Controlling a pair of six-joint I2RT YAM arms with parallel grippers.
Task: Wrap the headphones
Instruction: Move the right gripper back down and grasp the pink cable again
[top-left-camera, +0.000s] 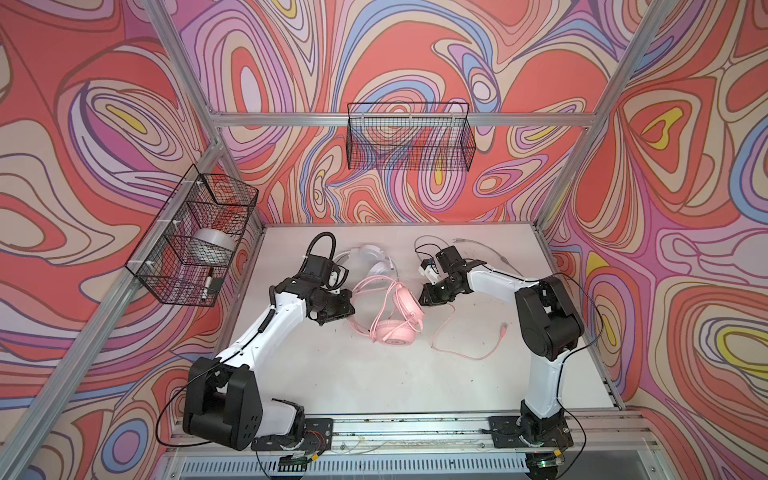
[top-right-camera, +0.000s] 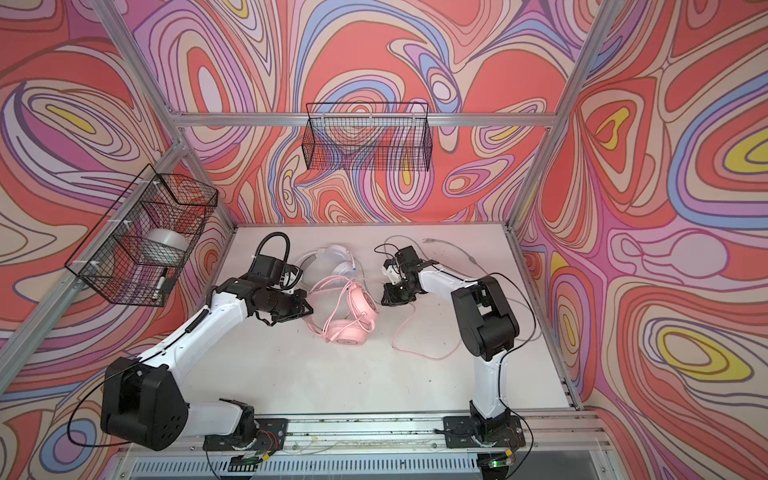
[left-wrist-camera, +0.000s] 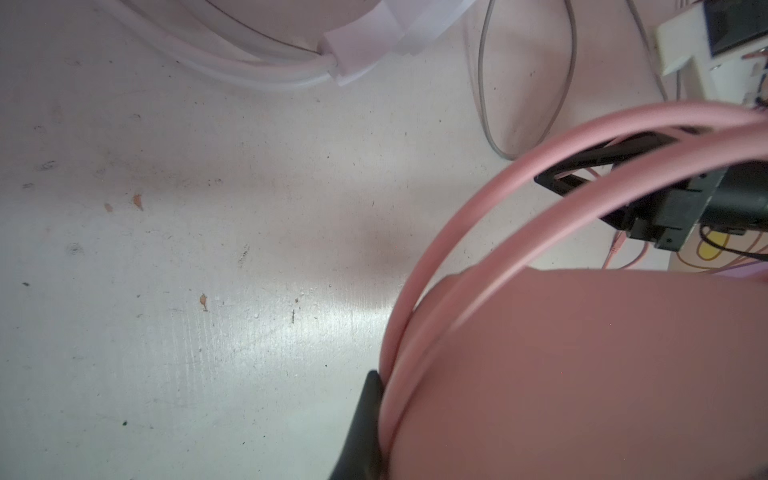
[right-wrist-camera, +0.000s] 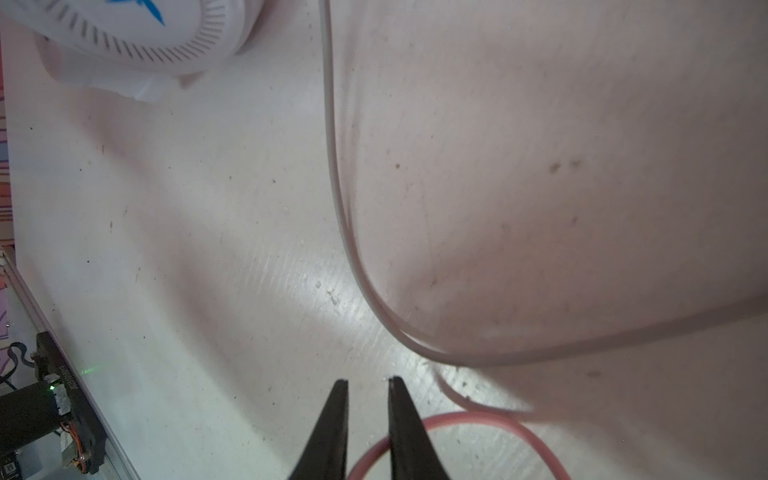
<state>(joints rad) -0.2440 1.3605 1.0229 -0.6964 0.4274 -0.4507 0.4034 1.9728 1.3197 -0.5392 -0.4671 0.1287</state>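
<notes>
In both top views the pink headset (top-left-camera: 399, 318) (top-right-camera: 357, 318) lies mid-worktop (top-left-camera: 374, 382), between the left gripper (top-left-camera: 349, 309) (top-right-camera: 306, 309), which meets its headband, and the right gripper (top-left-camera: 424, 297) (top-right-camera: 386, 297), just beside its raised ear cup. The white headset (top-left-camera: 374, 257) (top-right-camera: 336, 259) lies nearer the far edge.

Left wrist view: the left gripper is clamped on the pink headset (left-wrist-camera: 582, 374), one finger (left-wrist-camera: 365, 424) against the band.

Right wrist view: the right gripper (right-wrist-camera: 365, 382) is narrowly parted and holds nothing; the pink cable (right-wrist-camera: 478, 415) loops across the gap behind the tips.
</notes>
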